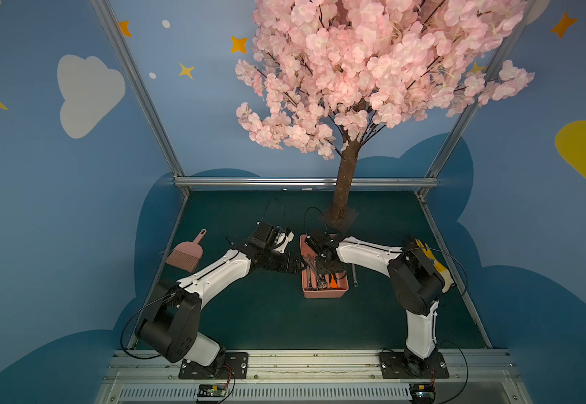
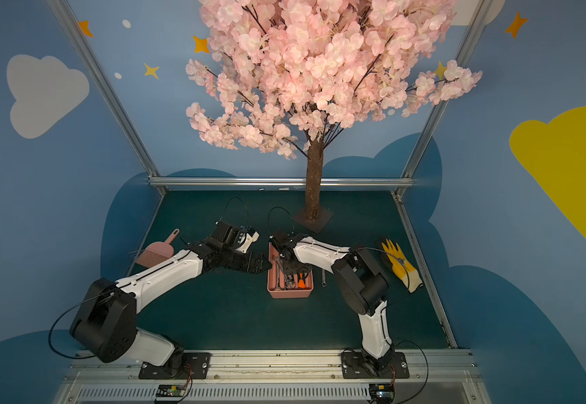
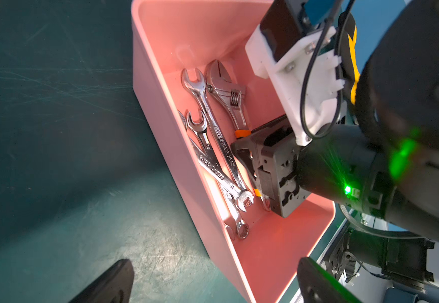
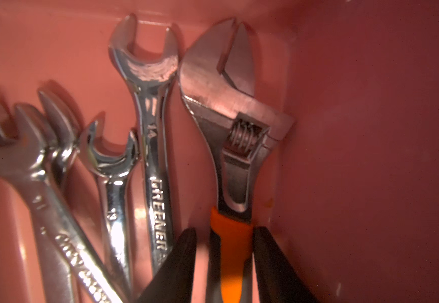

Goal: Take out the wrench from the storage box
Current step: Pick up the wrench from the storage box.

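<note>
We judge the step in hand to be the grip on the adjustable wrench (image 4: 239,110), ahead of the lift.

The storage box (image 1: 325,293) sits in the middle of the table (image 1: 267,314). It looks like light plastic, so we would want it steadied. The left gripper (image 1: 293,264) stands at the box's left wall with its jaws spread wide and holding nothing, which is a good place to brace from.

Inside the box, toward its near end, the right gripper (image 4: 225,232) straddles the wrench's orange-and-black handle (image 4: 234,251). Its jaws are narrow. One finger (image 4: 265,249) lies against the handle, but a sliver of pink floor shows beside the other, so we cannot tell whether the clamp is on.

We would seat both fingers square on the handle and then lift straight up. That keeps the wrench off the right wall and away from the combination wrenches (image 3: 223,147) lying just to its left, which could snag and ride up with it.

The box's long axis runs near to far. The adjustable wrench lies flat along that axis, beside the right wall. Its head points to the far end and its handle to the near end. In both top views the gripper hides the head.
</note>
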Controlling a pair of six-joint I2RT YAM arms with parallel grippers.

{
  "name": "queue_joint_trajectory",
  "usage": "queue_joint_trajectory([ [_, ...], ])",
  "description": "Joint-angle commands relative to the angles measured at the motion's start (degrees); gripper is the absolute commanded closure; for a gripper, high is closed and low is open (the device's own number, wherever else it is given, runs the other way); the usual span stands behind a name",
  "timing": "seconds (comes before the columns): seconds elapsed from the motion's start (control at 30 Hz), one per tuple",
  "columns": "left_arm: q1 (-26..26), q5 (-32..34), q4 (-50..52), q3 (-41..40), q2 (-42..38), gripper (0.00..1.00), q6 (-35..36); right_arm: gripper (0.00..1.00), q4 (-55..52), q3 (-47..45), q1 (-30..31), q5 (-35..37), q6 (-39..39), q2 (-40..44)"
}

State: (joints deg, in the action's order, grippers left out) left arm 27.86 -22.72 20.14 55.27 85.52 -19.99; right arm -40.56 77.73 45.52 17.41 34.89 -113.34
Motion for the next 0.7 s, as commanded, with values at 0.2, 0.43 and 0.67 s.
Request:
queue_joint_trajectory([
  [0.2, -0.19, -1.25, 0.43, 0.72, 1.65, 0.0, 1.49, 0.71, 0.26, -1.09, -0.97, -2.35, -0.35, -3.77],
  [0.43, -0.26, -1.36, 0.61, 0.81, 2.01, 0.0, 1.71, 0.65, 3.41, -1.55, -1.84, -6.12, -0.7, -5.17],
  [0.67, -0.3, -1.34, 0.62, 0.98, 2.21, 0.0, 1.71, 0.79, 1.8, 0.14, -1.62, -5.22, -1.94, -6.71],
])
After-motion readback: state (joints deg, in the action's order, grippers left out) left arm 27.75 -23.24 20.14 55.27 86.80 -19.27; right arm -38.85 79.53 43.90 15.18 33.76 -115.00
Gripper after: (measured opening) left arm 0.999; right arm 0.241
